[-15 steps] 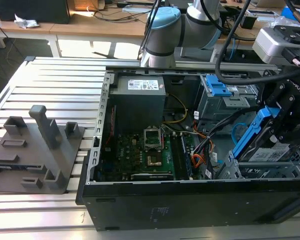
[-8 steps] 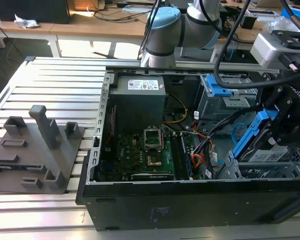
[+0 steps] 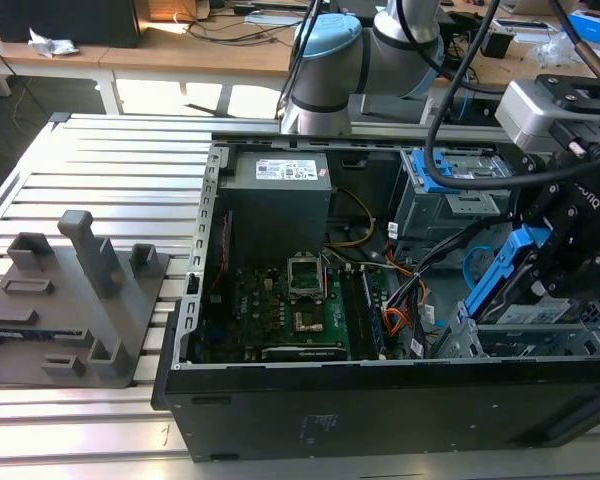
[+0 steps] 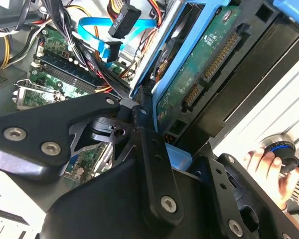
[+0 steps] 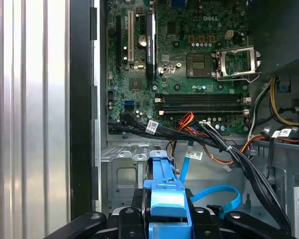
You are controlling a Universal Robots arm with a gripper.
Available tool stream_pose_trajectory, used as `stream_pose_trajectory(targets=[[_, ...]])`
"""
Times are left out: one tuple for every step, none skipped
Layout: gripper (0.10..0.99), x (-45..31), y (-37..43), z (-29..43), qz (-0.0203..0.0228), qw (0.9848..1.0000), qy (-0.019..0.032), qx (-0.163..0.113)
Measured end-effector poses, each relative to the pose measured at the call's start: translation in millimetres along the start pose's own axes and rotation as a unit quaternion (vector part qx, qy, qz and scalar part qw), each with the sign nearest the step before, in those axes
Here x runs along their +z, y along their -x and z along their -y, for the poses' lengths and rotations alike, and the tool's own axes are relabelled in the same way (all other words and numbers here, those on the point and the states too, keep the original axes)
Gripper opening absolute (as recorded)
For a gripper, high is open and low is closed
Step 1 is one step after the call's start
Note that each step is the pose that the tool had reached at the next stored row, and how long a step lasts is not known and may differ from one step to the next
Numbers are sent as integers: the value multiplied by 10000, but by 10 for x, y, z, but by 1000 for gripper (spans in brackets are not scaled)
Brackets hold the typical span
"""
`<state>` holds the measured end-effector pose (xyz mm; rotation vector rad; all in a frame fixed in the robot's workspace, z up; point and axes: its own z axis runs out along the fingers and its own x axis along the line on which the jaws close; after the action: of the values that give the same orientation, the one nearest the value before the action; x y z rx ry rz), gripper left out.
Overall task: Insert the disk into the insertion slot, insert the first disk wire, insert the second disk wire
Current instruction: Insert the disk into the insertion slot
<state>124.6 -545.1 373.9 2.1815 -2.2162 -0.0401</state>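
Toward the exterior view's right, the gripper (image 3: 525,280) is clamped on the disk (image 3: 502,272), its black fingers pressing the blue caddy from both sides. The disk hangs tilted, its low end just above the insertion slot (image 3: 540,340) and not yet seated. In the second wrist view the disk's green circuit-board underside and connector edge face the camera. The second disk wire (image 5: 235,193) curls in a loose loop on the case floor, beside a black cable bundle (image 5: 214,142) with small white tags. A white printed label sits on the power supply (image 3: 287,170), upper centre of the exterior view. The taller bay (image 3: 450,190) stands behind the slot, and the motherboard (image 3: 280,310) lies towards the exterior view's left. The case rim (image 3: 380,375) runs close below the slot, so room there is tight. A person's hand (image 4: 266,162) rests outside the case.
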Motion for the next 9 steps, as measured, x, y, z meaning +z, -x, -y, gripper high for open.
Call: stream_pose_trajectory(targets=[[369, 8, 0, 0, 0, 10000, 0, 0], [369, 14, 0, 0, -1, 10000, 0, 0], [369, 22, 0, 1, -1, 10000, 0, 0], [369, 28, 0, 1, -1, 10000, 0, 0], [369, 35, 0, 1, -1, 10000, 0, 0], [369, 41, 0, 2, -1, 10000, 0, 0], [369, 48, 0, 2, -1, 10000, 0, 0], [369, 54, 0, 2, -1, 10000, 0, 0], [369, 60, 0, 2, 0, 10000, 0, 0]])
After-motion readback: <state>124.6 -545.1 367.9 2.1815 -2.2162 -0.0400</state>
